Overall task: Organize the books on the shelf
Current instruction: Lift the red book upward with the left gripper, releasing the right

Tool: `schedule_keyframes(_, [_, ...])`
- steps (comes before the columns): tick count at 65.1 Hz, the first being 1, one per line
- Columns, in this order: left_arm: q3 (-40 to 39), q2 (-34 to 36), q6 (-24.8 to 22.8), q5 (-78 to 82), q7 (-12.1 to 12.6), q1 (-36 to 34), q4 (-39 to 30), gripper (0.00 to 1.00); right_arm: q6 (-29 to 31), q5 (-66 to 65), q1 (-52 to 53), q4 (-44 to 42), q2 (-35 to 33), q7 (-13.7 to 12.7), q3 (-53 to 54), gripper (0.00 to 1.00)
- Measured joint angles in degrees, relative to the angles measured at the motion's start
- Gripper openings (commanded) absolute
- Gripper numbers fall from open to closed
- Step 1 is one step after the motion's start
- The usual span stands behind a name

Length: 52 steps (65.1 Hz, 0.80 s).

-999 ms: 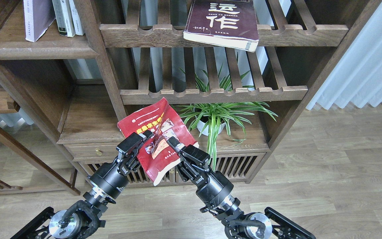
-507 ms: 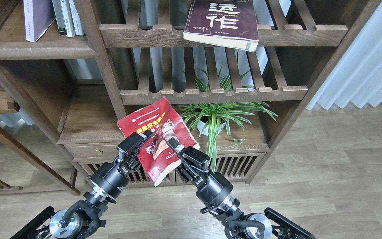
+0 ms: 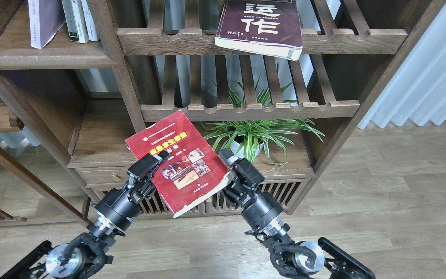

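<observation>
Bright, even daylight; sharp focus, soft shadows.

Two black arms (image 3: 118, 205), ribbed cylindrical wrists, silver disc joints near base, small white lettering on housings.

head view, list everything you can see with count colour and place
red book: 1, red with photo cover, held in front of the cabinet
maroon book: 1, dark maroon, white characters, lying on the upper slatted rack
upright books: about 4, lavender and white, on the solid shelf top left
potted plant: 1, green, white pot, under the lower rack
curtain: 1, white, right
floor: grey-brown wood
left gripper: 1, black, jaws on the red book's left edge
right gripper: 1, black, at its right edge
</observation>
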Motion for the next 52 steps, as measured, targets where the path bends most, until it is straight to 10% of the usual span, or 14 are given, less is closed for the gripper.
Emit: schedule_keyframes(52, [-5.6,28.3,0.0,5.1,4.8,-11.8,-2.7,0.05,0.0,-2.2,1.2,-2.4,0.0,0.3,3.2,0.84])
